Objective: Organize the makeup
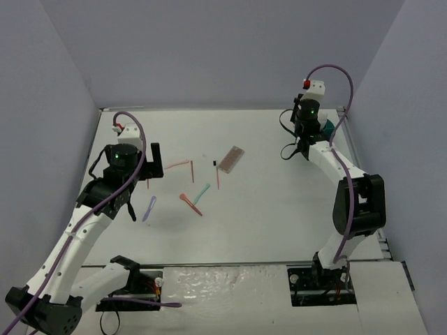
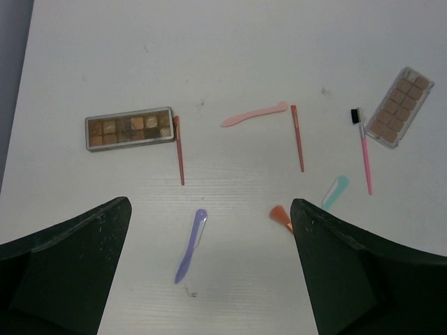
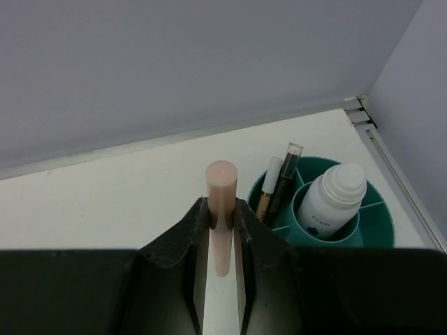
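Right wrist: right gripper (image 3: pixel 222 209) clamped on pink tube (image 3: pixel 221 185), beside tub (image 3: pixel 377 236) at far-right corner | left wrist: left gripper (image 2: pixel 211 209) wide open above palettes (image 2: pixel 129 129), sticks (image 2: pixel 297 138), applicators (image 2: pixel 191 246) strewn mid-table

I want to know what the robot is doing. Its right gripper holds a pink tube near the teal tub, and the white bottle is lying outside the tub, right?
Almost. The right gripper does hold the pink tube near the teal tub, but the white bottle is not lying outside it. It stands upright inside one of the tub's compartments. The right wrist view shows this.
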Controlling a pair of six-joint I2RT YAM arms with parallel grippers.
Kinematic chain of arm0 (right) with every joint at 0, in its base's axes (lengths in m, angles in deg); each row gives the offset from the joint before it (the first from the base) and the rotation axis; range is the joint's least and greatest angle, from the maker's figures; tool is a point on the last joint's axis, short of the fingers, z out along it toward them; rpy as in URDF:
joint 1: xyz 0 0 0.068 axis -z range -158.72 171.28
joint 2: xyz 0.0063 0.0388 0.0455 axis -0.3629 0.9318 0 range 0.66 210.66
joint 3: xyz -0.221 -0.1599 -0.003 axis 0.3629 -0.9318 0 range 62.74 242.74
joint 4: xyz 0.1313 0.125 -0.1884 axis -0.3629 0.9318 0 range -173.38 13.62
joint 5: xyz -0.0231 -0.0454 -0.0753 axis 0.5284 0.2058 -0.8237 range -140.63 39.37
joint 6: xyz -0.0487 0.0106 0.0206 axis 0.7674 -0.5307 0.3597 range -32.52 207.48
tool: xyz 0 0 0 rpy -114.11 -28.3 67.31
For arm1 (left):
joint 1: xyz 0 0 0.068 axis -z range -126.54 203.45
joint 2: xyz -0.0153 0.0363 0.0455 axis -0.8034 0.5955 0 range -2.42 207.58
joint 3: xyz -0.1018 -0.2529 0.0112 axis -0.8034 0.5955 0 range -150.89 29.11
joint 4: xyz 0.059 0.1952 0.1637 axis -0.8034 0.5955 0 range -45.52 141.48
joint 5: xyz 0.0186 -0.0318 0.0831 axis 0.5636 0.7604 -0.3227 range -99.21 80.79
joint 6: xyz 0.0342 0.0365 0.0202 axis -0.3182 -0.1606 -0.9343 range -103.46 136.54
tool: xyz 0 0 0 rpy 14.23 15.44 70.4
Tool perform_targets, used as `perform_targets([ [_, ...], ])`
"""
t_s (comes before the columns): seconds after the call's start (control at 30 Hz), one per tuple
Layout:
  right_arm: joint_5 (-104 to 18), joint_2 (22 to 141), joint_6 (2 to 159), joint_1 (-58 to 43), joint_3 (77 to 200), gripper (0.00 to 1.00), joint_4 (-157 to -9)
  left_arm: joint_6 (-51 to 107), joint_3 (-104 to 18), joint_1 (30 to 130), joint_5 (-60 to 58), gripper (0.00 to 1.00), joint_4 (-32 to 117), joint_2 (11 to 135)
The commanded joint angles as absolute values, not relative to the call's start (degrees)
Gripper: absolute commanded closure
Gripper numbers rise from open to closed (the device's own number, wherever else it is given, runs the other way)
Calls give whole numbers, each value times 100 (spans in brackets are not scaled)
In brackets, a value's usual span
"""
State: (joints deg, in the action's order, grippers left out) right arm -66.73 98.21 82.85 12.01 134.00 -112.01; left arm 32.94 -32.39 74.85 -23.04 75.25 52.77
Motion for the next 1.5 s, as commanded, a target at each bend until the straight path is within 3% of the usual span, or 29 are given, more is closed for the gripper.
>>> perform_targets([
  [0.0,-7276,10068,8473,1388,13758,100,-12530,3166,-3080,7334,-2502,3,7193,5216],
  [1.0,-7271,11634,7771,1688,13762,99,-13188,3247,-2951,7297,-2549,3,7267,5136],
  [1.03,-7264,11641,7764,1688,13762,97,-13161,3245,-2951,7297,-2547,3,7270,5136],
  [1.17,-7246,11563,7776,1691,13771,69,-13073,3245,-2957,7297,-2567,3,7287,5142],
  [1.47,-7291,11068,7915,1688,13743,30,-12915,3271,-2993,7271,-2546,3,7339,5172],
])
